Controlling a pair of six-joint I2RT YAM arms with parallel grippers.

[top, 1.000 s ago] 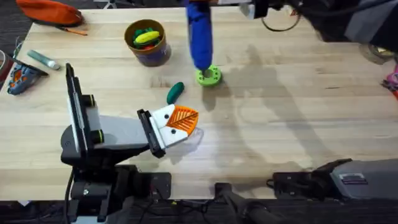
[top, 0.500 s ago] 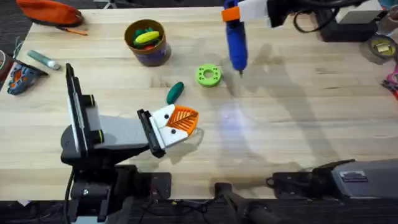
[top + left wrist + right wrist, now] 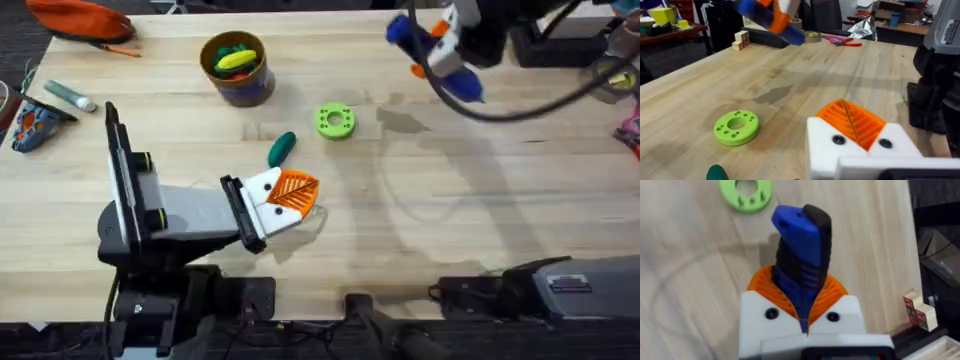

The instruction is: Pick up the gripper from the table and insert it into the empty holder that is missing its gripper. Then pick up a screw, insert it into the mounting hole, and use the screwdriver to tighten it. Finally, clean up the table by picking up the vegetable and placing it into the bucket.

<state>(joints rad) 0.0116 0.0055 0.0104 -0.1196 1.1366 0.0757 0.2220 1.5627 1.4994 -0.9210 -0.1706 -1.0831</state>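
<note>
the blue screwdriver (image 3: 800, 255) is clamped in the right claw (image 3: 802, 315) above the counter's (image 3: 480, 220) far side; its tip should be kept steady. the left claw (image 3: 852, 125) sits closed, empty.

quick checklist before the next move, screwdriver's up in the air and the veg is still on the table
1. Screwdriver held: ok, clamped between the right gripper's orange pads.
2. Screwdriver off the table: ok, it hangs above the far right of the table.
3. Vegetable still to clear: not ok, it lies on the wood beside the green ring.
4. Bucket ready: ok, upright, with toy pieces already inside.
5. Left gripper free: cannot tell whether it is open; it sits near the vegetable.
6. Screw tightened: cannot tell.
</note>
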